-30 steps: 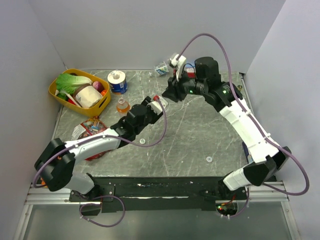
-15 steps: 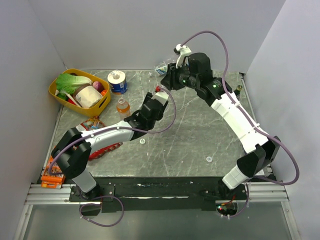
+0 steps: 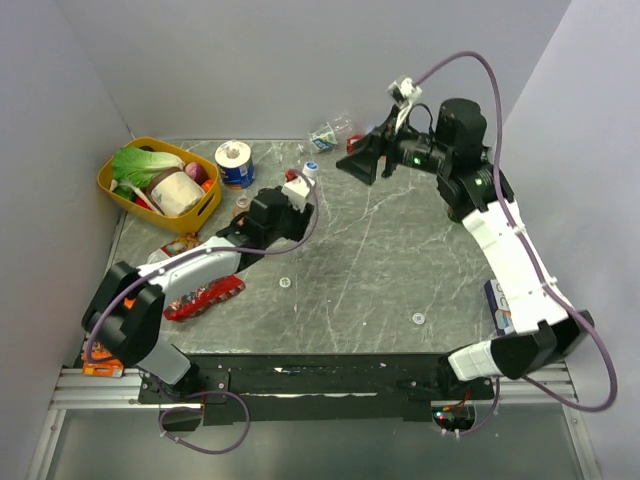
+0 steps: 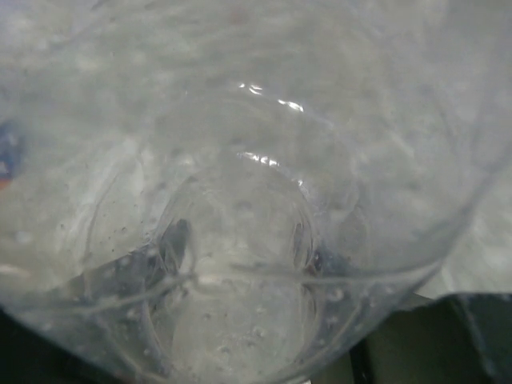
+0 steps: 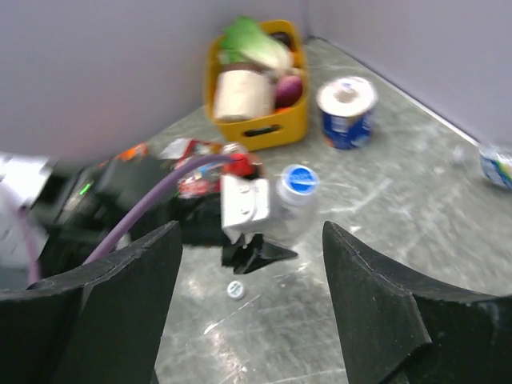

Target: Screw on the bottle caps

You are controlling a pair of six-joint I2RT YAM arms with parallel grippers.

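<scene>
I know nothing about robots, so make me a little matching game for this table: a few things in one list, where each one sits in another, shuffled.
Things:
1. blue cap
2. yellow basket
3. white cap
4. blue-wrapped roll

Places:
A. back left corner
B. on the clear bottle in the left gripper
C. upright beside the basket
D. loose on the tabletop

Pairs: 1-B, 2-A, 3-D, 4-C

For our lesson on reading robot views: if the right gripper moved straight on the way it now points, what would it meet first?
Most likely the clear bottle with the blue cap: it stands ahead in the gap of the open right gripper, though depth is hard to judge.
</scene>
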